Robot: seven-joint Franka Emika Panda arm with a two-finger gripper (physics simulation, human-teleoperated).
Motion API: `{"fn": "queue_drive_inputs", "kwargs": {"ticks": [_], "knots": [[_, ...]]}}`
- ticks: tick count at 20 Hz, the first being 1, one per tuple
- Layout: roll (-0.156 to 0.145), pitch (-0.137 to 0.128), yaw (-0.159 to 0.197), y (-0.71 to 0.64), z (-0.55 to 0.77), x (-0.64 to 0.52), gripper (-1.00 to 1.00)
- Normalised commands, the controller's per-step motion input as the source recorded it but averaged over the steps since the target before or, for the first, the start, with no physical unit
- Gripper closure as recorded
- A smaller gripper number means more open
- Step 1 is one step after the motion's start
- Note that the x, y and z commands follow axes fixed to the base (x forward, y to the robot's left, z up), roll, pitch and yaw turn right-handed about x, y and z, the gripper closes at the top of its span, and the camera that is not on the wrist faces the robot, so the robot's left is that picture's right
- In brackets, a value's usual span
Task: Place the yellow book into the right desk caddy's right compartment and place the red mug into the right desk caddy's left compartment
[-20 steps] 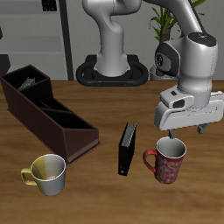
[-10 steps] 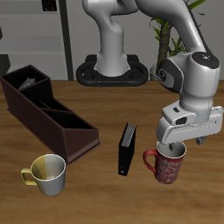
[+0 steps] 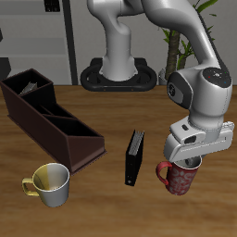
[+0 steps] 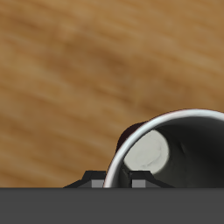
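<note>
A wooden table (image 3: 102,199) fills the scene, with the robot's base (image 3: 116,74) standing at its back edge. Starting at the left of the exterior view, a long dark brown caddy (image 3: 51,120) lies at a slant on the wood, open on top and split by dividers into several cells; its far end reaches toward the back of the table and its near end points toward the front. A thin pale slab, the yellow book (image 3: 31,88), seems to rest inside the cell at the far end, though it is too small to make out clearly. In front of the caddy's near end, close to the table's front edge, stands a silvery mug (image 3: 51,183) with a yellow handle. Next comes a black book (image 3: 134,156), standing upright on its edge near the middle of the table, apart from the caddy. Beside it stands the red mug (image 3: 179,179), upright on the table with its handle turned toward the black book. The gripper (image 3: 189,161) hangs directly over this mug, lowered to its rim, and the white arm (image 3: 199,88) rises behind it. In the wrist view the mug's pale rim and grey inside (image 4: 179,153) loom very close above the wood. I cannot tell how wide the jaws stand.
</note>
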Motion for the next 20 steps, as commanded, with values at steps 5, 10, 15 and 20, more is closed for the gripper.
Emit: {"fn": "queue_drive_inputs", "kwargs": {"ticks": [5,10,15,20], "knots": [[0.047,-0.066,0.054,0.15,0.35,-0.26,1.00],[0.050,-0.082,0.054,0.20,0.54,-0.38,1.00],[0.066,-0.086,0.067,0.23,0.58,-0.57,1.00],[0.055,-0.055,0.098,0.10,0.35,-0.72,1.00]]}}
